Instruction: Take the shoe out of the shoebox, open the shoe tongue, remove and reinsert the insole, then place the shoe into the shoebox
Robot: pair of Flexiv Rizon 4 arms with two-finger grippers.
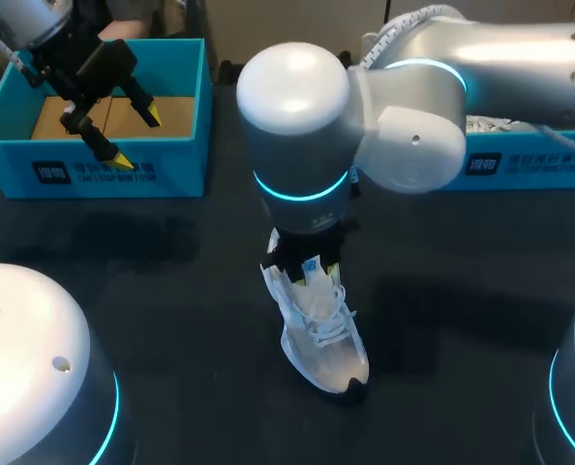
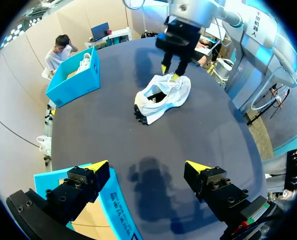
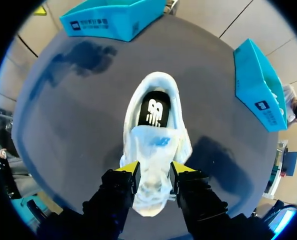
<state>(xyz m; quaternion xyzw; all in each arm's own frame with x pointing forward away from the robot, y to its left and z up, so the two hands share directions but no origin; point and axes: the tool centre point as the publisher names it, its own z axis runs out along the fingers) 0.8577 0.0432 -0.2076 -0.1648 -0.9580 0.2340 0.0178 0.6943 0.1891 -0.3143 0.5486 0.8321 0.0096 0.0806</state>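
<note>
right pincer (image 3: 153, 176) pinches tongue (image 3: 152, 192) of shoe (image 3: 153, 95)

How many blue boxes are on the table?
2. The left box sits at the table's far left corner, below the left end effector. The right box is at the far right, largely hidden behind the right arm.

Right arm (image 1: 481, 58) reaches in to the middle, wrist pointing straight down, right gripper (image 3: 154, 170) pinching the shoe (image 3: 153, 135) from both sides; left gripper (image 1: 137, 138) hangs far left, fingers spread wide.
</note>
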